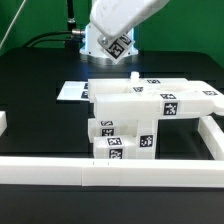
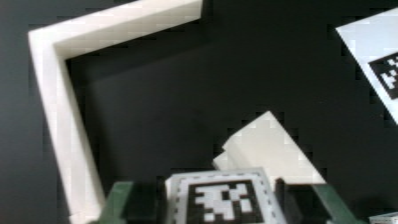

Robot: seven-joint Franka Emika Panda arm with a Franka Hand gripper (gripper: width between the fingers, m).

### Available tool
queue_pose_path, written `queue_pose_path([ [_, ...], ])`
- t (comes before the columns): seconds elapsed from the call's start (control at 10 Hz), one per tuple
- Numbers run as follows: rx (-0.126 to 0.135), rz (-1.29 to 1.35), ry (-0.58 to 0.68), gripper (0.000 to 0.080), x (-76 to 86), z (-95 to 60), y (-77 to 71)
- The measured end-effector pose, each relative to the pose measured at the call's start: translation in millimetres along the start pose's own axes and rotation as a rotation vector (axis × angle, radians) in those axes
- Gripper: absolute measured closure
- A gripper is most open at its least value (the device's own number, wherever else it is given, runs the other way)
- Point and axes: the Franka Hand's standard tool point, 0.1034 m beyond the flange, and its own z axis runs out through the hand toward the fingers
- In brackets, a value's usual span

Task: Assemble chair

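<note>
The end effector (image 2: pixel 215 206) is clamped on a small white tagged block (image 2: pixel 217 190), with one dark finger (image 2: pixel 121 203) at each side of it. It hangs well above the black table (image 2: pixel 160 130). Just past the block, the wrist view shows a white wedge (image 2: pixel 267 150); I cannot tell what it belongs to. In the exterior view the arm (image 1: pixel 112 18) stands over the far side of the table, with a tag showing at its lower end. Nearer the camera sits the rest of the chair: a flat slab (image 1: pixel 150 97) lies across tagged leg blocks (image 1: pixel 118 138), all touching, piled near the table's middle. The marker board (image 1: pixel 72 91) lies flat behind the pile, toward the exterior view's left. A white border rail (image 1: pixel 60 172) runs along the near edge and turns back at the exterior view's right.
</note>
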Motion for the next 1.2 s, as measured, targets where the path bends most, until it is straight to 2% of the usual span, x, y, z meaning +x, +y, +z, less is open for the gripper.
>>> queue_pose_path([
  [0.2,0.003,-0.006,-0.006,0.0514,2.6,2.7,-0.5],
  [0.4,0.027,-0.041,-0.126,0.0514,6.4,9.5,-10.1],
  [0.5,-0.006,-0.071,-0.198,0.0514,4.8,10.1,-6.6],
  [0.6,-0.053,-0.099,-0.256,0.0514,5.3,3.2,-5.0],
  [0.7,-0.04,-0.106,-0.322,0.0514,9.2,0.0,-14.7],
  [0.8,-0.036,-0.118,-0.34,0.0514,17.4,3.9,-15.9],
  [0.9,-0.036,-0.117,-0.336,0.0514,17.0,4.9,-14.6],
  [1.0,-0.044,-0.147,-0.334,0.0514,17.5,3.3,-11.6],
  [1.2,-0.08,-0.253,-0.33,0.0514,27.4,-4.4,-2.4],
])
